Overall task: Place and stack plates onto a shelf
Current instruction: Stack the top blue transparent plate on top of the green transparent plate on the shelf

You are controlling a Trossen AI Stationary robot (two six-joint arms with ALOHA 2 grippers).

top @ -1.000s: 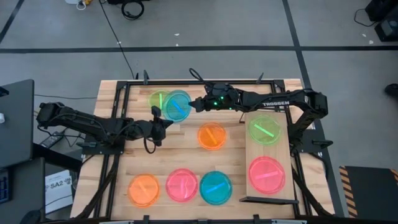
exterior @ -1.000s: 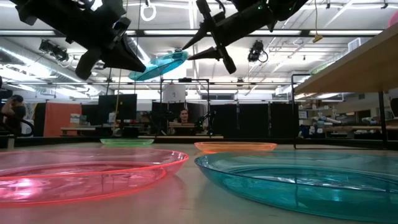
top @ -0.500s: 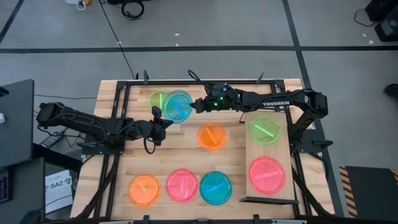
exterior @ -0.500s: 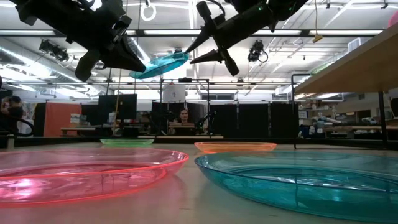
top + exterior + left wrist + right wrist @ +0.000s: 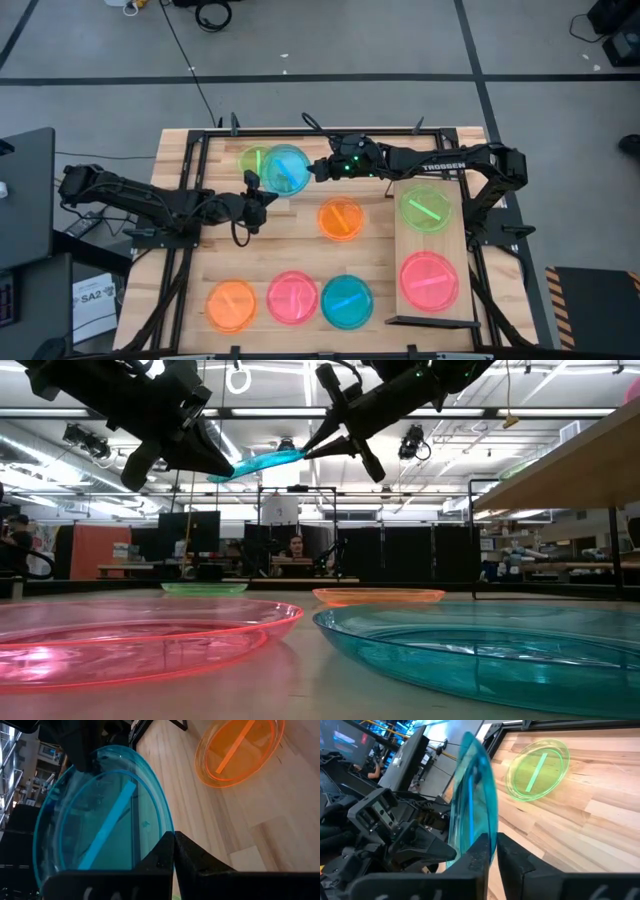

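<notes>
teal plate held between both grippers above the table

high view — the teal plate (image 5: 286,169) sits in the upper middle of the frame, partly covering a green plate (image 5: 254,159) on the table (image 5: 300,250). the left gripper (image 5: 262,191) meets its lower-left rim, the right gripper (image 5: 318,170) its right rim. an orange plate (image 5: 340,219) lies near centre; along the bottom lie another orange plate (image 5: 231,305), a pink plate (image 5: 292,297) and a second teal plate (image 5: 347,301). the shelf (image 5: 431,254), at right, carries a green plate (image 5: 427,209) and a pink plate (image 5: 429,280), side by side, not stacked.

low view — the held plate (image 5: 255,463) hangs high in the upper middle, tilted, with dark fingers on both ends.

left wrist view — the left gripper (image 5: 173,851) has its fingers pressed together on the plate's rim at the bottom of the frame.

right wrist view — the right gripper (image 5: 492,851) pinches the opposite rim, the plate seen edge-on, the left gripper (image 5: 427,851) beyond it at lower left.
</notes>
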